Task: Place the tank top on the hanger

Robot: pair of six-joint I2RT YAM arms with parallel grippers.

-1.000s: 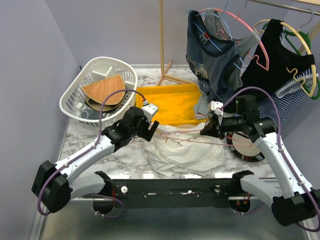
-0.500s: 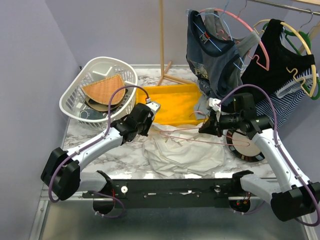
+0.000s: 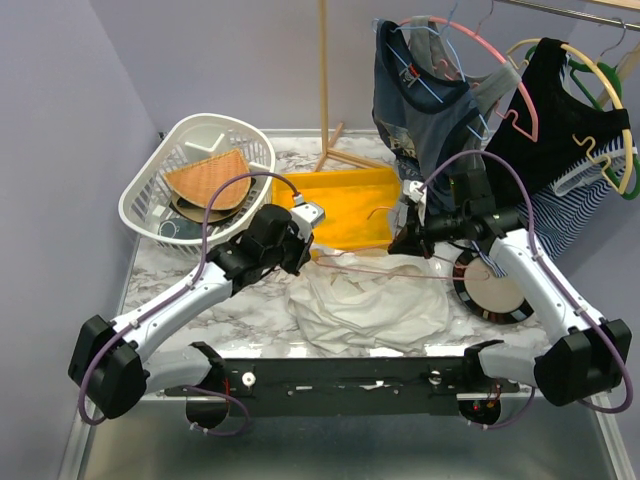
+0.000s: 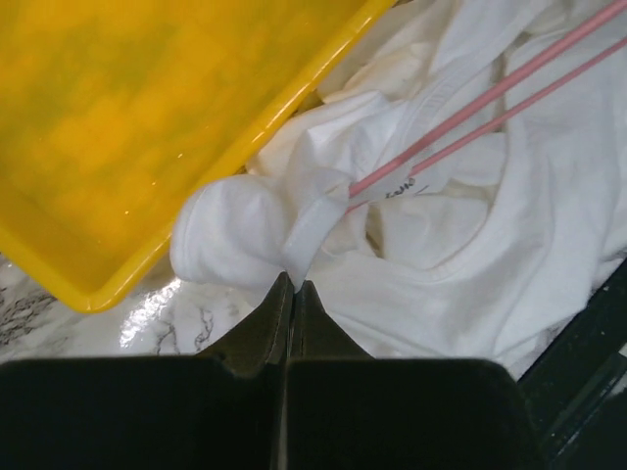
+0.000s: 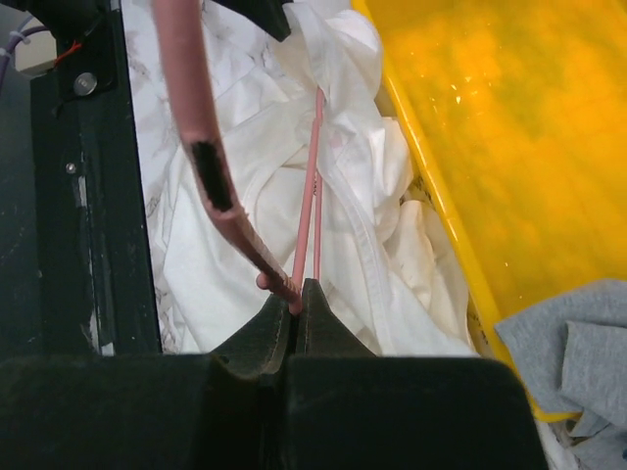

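While the tank top (image 3: 365, 305) is lying crumpled on the surface (image 3: 262, 312), just on the near side of the tray (image 3: 340, 200), it is not yet being carried by the hanger (image 3: 372, 270). The hanger is being held almost level across the far part of the cloth. In the left wrist view its two wires are being lost under a band of white fabric, so one shoulder is judged to be entering an opening. Only the start of the threading is thus being made. The second shoulder and the straps are being left undone, and nothing is being lifted clear of the surface.

A fold of the tank top is being pinched by the left end effector (image 3: 303, 256), beside the tray's near corner. Its jaws are being pressed together with the white band caught between their tips. The hanger's wire is being grasped by the right end effector (image 3: 400, 246), whose jaws are being clenched on it close to a bend.

The left arm is being stretched from its base at the near left diagonally forward and inward, with the wrist angled down to the garment's far left edge. The right arm is being reached forward from the near right, bent at the elbow and turned inward. Its end effector is being pointed leftward at the other, with the hanger spanning the gap between them.
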